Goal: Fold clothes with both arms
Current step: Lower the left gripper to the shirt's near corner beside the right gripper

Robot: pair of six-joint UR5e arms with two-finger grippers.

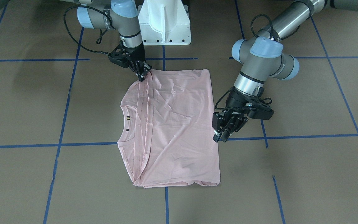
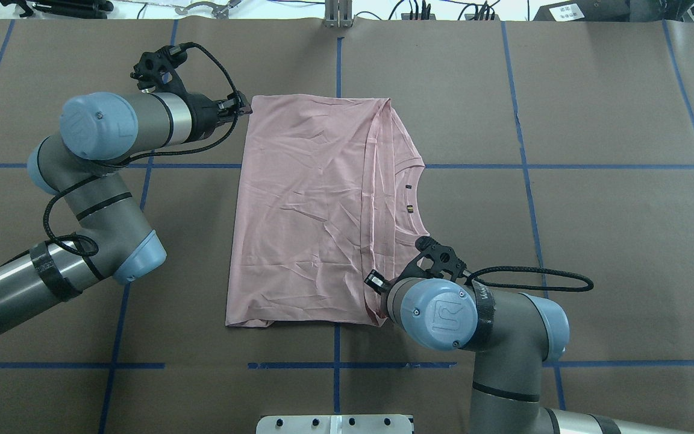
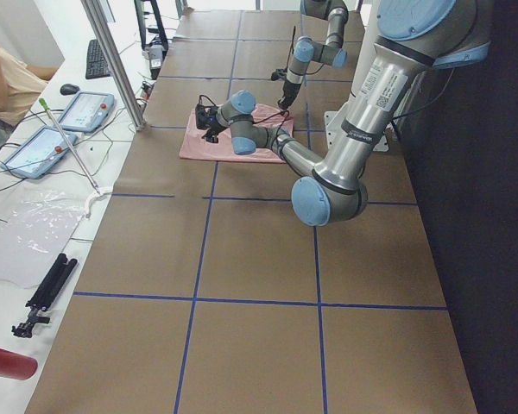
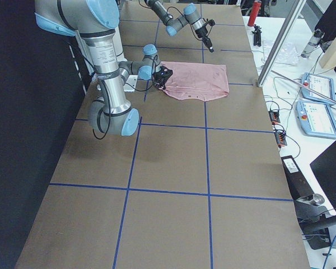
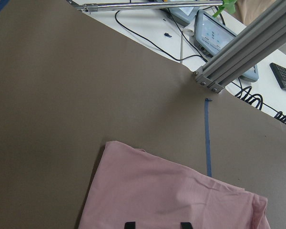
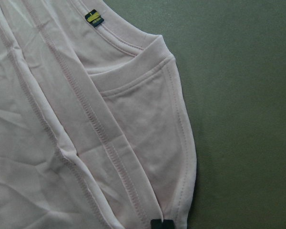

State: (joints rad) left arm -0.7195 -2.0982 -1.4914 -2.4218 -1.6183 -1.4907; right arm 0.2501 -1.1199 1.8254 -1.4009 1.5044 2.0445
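Brown table [image 2: 594, 241], blue tape lines [image 2: 564, 167], white pedestal [image 1: 164, 21] surround the T-shirt [image 1: 179, 124].

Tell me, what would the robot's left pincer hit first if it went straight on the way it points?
Probably the pink shirt, near its edge: the left pincer is open and angled down at it. Depth is hard to judge.

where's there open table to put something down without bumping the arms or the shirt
Widest bare table lies right of the T-shirt's collar, between it and the table's right edge. Left of the shirt, only a narrow lane runs beside the left arm. Crowded: the far-left corner, under the open left gripper, and the near-right corner, pinched by the right gripper.
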